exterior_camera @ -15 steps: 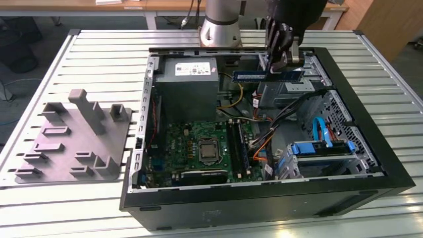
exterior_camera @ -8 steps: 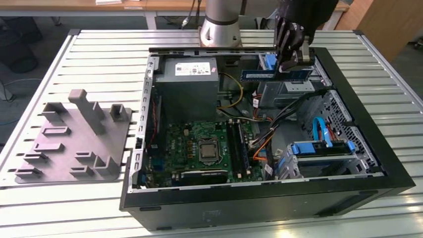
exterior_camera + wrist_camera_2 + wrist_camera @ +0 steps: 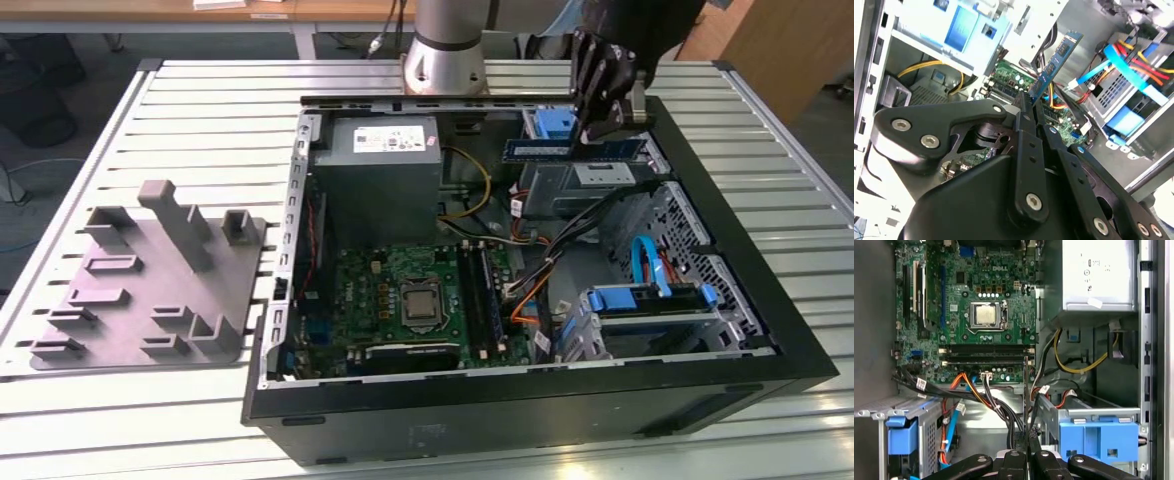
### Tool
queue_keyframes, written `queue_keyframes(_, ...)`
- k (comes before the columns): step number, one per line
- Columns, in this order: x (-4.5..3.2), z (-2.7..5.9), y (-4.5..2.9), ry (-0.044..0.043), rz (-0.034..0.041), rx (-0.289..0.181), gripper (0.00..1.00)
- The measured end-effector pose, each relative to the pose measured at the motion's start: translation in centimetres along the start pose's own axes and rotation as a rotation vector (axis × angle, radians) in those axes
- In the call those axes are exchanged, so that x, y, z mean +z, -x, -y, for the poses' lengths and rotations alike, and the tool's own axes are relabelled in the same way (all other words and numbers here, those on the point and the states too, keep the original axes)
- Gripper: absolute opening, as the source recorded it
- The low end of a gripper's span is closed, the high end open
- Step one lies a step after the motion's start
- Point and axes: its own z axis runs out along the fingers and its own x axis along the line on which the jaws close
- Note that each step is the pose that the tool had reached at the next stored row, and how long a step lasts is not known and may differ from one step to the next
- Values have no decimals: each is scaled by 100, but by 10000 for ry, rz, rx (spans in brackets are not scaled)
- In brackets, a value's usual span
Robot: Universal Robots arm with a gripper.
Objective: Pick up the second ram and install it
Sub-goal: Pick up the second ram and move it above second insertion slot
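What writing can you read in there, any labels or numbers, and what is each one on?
Nothing here can be quoted with confidence.
Power supply, white label: print too small to read.
Ram, pale sticker: too small to read.
Motherboard, white markings: too small to read.

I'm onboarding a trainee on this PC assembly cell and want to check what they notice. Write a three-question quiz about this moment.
1. True or false: the gripper holds the second ram above the open computer case.
2. The grey tray is: A) inside the case; B) on the slatted table, at the exterior view's left of the case; C) in the jaws.
3. Short answer: is the ram seated in the motherboard yet?

Key: 1 true; 2 B; 3 no.
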Motion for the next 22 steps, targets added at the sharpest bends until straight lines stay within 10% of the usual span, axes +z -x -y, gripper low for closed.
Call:
queue_keyframes(11, 62, 164, 27, 16, -1, 1, 14)
queue_keyframes(22, 103, -76, -17, 17, -1, 1, 14)
